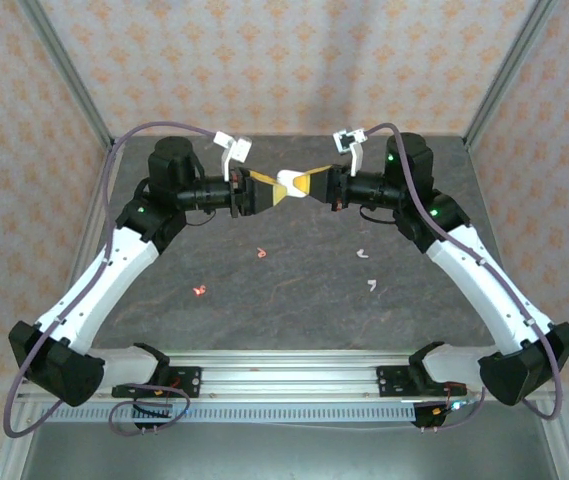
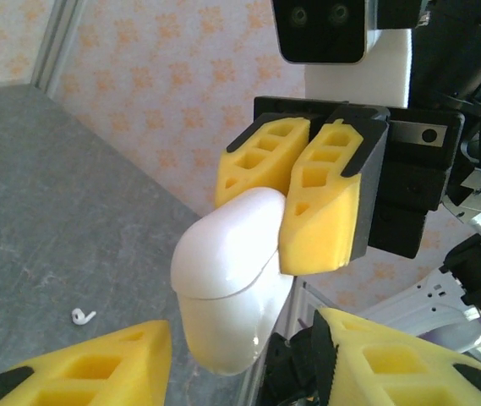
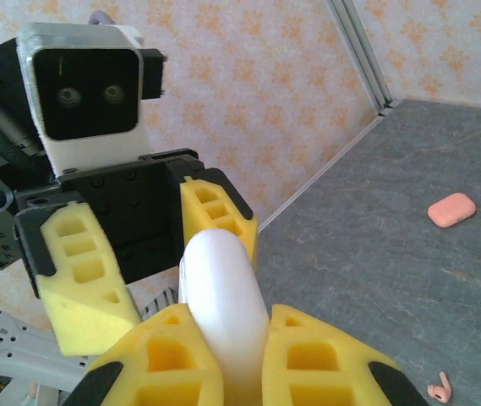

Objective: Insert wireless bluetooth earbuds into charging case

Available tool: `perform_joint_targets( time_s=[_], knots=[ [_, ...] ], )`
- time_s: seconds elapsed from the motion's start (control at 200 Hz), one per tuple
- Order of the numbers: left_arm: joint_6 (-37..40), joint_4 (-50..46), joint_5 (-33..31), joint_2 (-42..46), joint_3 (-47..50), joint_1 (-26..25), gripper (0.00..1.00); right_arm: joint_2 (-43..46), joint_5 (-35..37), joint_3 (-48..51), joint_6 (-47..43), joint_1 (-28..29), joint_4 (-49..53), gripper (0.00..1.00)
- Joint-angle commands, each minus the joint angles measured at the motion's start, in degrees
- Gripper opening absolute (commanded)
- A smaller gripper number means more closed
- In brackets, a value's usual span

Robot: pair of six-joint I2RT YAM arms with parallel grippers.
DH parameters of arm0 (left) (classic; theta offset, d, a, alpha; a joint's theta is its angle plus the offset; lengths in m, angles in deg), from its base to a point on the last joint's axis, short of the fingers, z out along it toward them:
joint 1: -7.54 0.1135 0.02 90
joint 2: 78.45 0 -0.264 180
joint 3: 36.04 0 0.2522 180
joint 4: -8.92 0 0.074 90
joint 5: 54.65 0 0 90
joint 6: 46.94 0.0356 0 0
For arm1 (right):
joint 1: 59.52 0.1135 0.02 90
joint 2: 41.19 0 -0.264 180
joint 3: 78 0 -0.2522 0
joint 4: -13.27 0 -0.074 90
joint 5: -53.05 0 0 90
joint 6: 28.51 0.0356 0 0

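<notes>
White charging case (image 1: 290, 183) is pinched aloft at twelve o'clock by the right fingers (image 3: 164, 359); the left fingers (image 2: 96, 364) are spread around it, likely so the lid can be opened.

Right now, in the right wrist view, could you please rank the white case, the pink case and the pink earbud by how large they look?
1. white case, though it sits nearest the camera, which inflates it
2. pink case
3. pink earbud
</notes>
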Motion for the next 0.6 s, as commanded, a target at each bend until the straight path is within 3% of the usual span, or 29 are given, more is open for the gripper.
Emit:
perform_joint_targets(
  time_s=[0.0,0.3,0.39,0.53,0.595],
  knots=[
    [-3.4,5.0,2.7,-0.7,-1.1,0.1,0.43,1.8,-1.3,0.6,0.8,0.3,-3.5,0.06],
    [-2.8,4.2,3.9,-2.4,-2.0,-1.3,0.33,1.7,-1.5,0.5,1.5,0.3,-3.7,0.06],
    [-1.3,2.3,4.3,-3.2,-3.1,-1.9,0.24,1.4,-1.8,0.7,1.9,0.4,-3.7,0.06],
    [4.6,-4.9,4.1,-3.9,-5.5,-3.0,0.00,1.2,-1.9,1.0,3.0,0.4,-4.5,0.08],
    [8.3,-8.8,3.0,-3.9,-6.3,-3.2,0.00,1.1,-1.6,1.1,3.2,0.4,-4.5,0.12]
  ],
)
